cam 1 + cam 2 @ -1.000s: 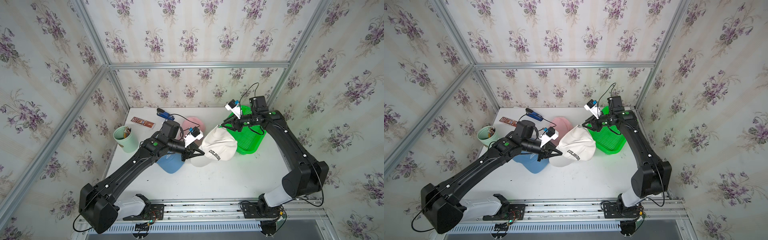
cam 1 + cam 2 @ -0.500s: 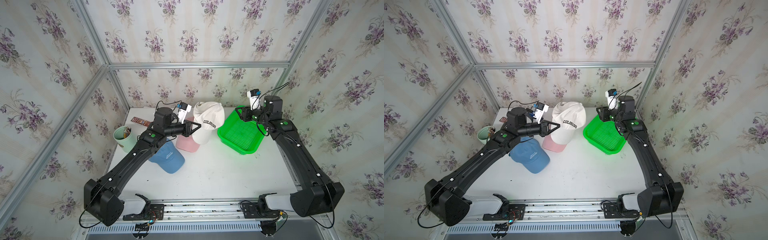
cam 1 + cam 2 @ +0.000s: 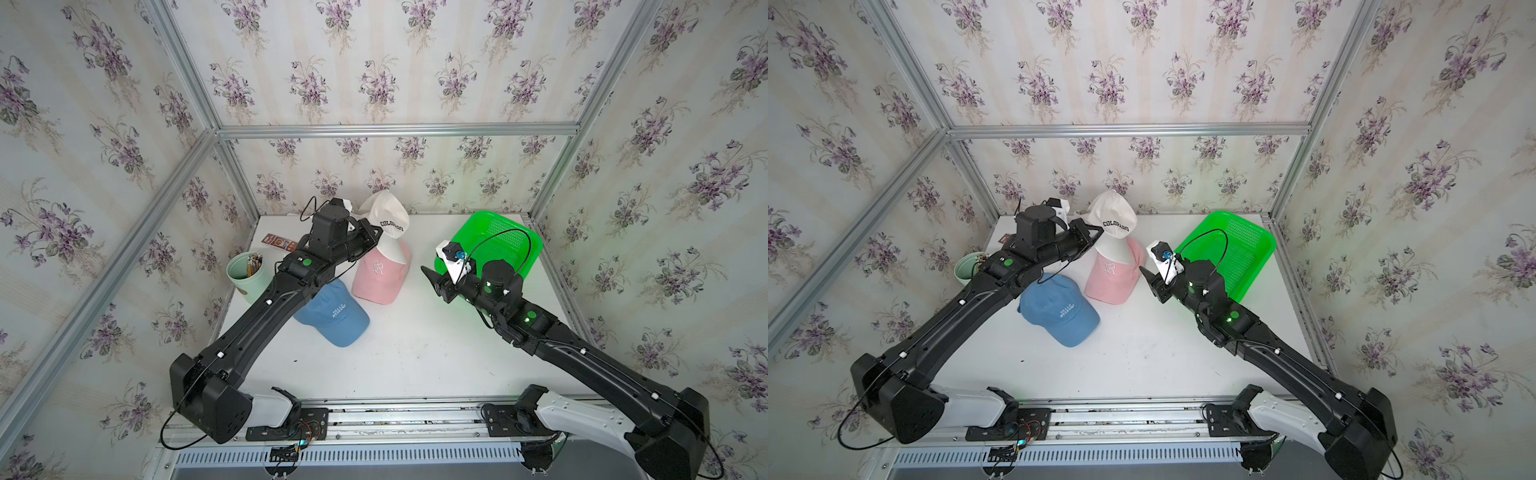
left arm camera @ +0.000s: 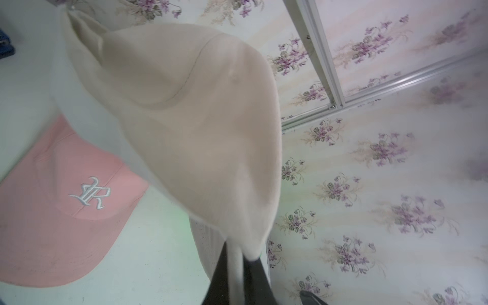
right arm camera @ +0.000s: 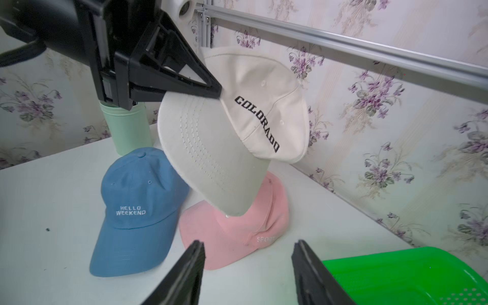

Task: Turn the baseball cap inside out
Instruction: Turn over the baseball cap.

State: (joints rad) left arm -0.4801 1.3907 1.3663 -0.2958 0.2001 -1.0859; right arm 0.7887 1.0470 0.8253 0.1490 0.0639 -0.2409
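Your left gripper is clenched on the white cap, pinching it where the brim meets the crown. The cap is lifted clear of the table and hangs from the fingertips. Its crown, with the black COLORADO lettering, bulges out beyond the tips, and its brim droops below them. In the left wrist view, the two dark fingers grip a fold of pale cloth and the rest of the cap fills the picture ahead of them.

Your right gripper is released: its jaws stand apart with nothing between them. It points toward the white cap but is well apart from it, high above the table.

A pink cap lies on the table under the hanging brim, ahead of your right gripper. A blue cap lies under your left forearm, back from that gripper. A green basket sits just to the right of your right gripper, and a mint cup stands behind your left one.
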